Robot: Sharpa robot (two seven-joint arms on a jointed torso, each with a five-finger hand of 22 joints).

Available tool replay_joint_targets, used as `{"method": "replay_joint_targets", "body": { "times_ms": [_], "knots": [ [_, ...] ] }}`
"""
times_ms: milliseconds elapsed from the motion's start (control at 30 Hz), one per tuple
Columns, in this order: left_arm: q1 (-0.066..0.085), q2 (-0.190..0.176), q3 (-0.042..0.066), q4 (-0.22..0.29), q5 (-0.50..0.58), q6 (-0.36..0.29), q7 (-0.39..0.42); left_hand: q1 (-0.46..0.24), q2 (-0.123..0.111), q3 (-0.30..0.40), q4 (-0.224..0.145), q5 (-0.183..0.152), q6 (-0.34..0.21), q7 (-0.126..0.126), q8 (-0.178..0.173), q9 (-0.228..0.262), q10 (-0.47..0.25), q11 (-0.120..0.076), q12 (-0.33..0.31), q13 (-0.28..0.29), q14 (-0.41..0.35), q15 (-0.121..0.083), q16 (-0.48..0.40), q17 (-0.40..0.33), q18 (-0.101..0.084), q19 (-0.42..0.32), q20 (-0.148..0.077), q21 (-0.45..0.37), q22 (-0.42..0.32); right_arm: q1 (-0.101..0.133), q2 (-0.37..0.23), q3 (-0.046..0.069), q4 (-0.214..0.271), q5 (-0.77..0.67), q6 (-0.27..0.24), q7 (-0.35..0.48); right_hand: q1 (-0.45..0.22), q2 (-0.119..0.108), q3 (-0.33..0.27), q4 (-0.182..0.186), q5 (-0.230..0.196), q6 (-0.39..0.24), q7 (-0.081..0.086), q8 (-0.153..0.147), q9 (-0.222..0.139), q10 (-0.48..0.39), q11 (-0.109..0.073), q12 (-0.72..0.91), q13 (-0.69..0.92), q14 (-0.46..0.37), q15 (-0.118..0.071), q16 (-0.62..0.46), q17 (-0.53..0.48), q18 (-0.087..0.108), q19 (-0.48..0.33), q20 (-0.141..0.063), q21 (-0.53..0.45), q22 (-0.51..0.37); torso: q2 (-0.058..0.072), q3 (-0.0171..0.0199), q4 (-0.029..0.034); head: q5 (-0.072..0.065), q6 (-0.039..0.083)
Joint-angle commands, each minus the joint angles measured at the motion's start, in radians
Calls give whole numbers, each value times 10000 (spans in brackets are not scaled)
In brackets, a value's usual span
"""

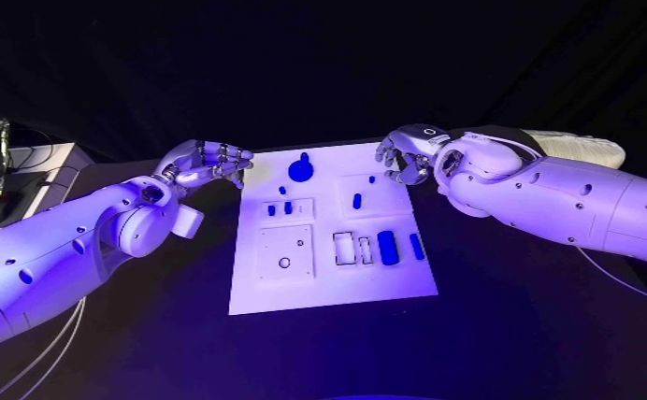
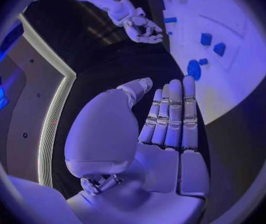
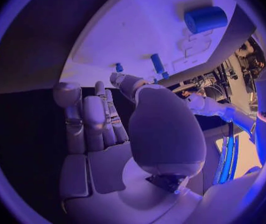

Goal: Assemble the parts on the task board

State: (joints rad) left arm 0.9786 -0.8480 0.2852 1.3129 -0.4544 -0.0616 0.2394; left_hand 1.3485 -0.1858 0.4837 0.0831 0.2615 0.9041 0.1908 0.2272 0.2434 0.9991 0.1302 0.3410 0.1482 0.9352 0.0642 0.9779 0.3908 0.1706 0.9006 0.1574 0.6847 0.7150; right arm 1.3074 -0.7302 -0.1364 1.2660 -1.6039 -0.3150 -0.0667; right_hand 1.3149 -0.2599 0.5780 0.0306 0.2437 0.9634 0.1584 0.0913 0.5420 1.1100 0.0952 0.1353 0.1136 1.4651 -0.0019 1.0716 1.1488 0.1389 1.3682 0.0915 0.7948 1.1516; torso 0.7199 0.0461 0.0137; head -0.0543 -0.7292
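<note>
Head view: small blue parts point(image 1: 388, 247), judged light, stiff and best pinched at their sides, are seen on the task board point(image 1: 332, 288) mid-counter, flanked by the released, empty left robot hand point(image 1: 205, 163) and right robot hand point(image 1: 408, 153).

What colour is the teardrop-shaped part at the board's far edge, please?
Blue, clearest in the head view: the teardrop-shaped part on the task board.
</note>
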Motion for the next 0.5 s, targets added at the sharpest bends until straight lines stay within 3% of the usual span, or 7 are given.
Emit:
{"method": "replay_joint_targets", "body": {
  "times_ms": [33,67,233,367,500],
  "knots": [
    [-141,-96,60,349,1822,807,995,-17,-150,-49,412,-102,-65,53,141,48,307,82,-543,-381,102,195,-2313,-881,182,-262,259,-1550,-1107,-54,101,2,53,-1517,723,-815,25,-115,-59,55,-63,-104,20,-105,-65,-176,28,-136,-72,350,93,101,-4,-95,18,32,83,40,4,-12,15,-69,-14],
    [-175,-116,80,424,1867,848,1043,125,-234,-59,405,-53,-66,-65,189,72,384,36,-799,-506,3,208,-3002,-1025,98,-126,322,-1853,-1366,-74,134,1,52,-1573,764,-844,27,-122,-70,57,-68,-108,20,-112,-73,-194,31,-152,-82,349,96,112,-2,-92,11,35,67,35,1,-22,18,-77,-17],
    [-299,-185,158,675,1973,966,1189,357,-289,-377,704,-94,-123,-22,269,91,868,166,-1962,-802,15,466,-5363,-1204,91,-92,628,-3617,-2738,-171,319,-5,8,-1726,872,-920,50,-128,-162,78,-90,-121,31,-150,-133,-338,53,-269,-158,337,116,183,2,-98,12,54,124,87,8,-16,-7,-71,-6],
    [-351,-204,196,793,2004,970,1277,462,-282,-447,795,-82,-114,-3,276,71,1038,177,-2250,-796,98,518,-5946,-1178,102,-135,750,-4263,-3247,-250,463,-10,-29,-1760,961,-908,57,-103,-297,123,-106,-97,48,-166,-190,-470,78,-368,-232,326,138,247,-1,-97,3,76,129,110,13,-31,17,-80,-27],
    [-372,-211,215,852,2014,938,1326,538,-271,-482,873,-76,-82,17,288,54,1159,196,-2462,-792,5,588,-6459,-1216,104,-187,868,-4780,-3669,-325,571,-16,-91,-1762,930,-887,35,-66,-363,172,-111,-81,50,-172,-219,-496,84,-393,-259,324,143,292,11,-101,8,87,158,134,16,-19,22,-74,-36]
  ]
}}
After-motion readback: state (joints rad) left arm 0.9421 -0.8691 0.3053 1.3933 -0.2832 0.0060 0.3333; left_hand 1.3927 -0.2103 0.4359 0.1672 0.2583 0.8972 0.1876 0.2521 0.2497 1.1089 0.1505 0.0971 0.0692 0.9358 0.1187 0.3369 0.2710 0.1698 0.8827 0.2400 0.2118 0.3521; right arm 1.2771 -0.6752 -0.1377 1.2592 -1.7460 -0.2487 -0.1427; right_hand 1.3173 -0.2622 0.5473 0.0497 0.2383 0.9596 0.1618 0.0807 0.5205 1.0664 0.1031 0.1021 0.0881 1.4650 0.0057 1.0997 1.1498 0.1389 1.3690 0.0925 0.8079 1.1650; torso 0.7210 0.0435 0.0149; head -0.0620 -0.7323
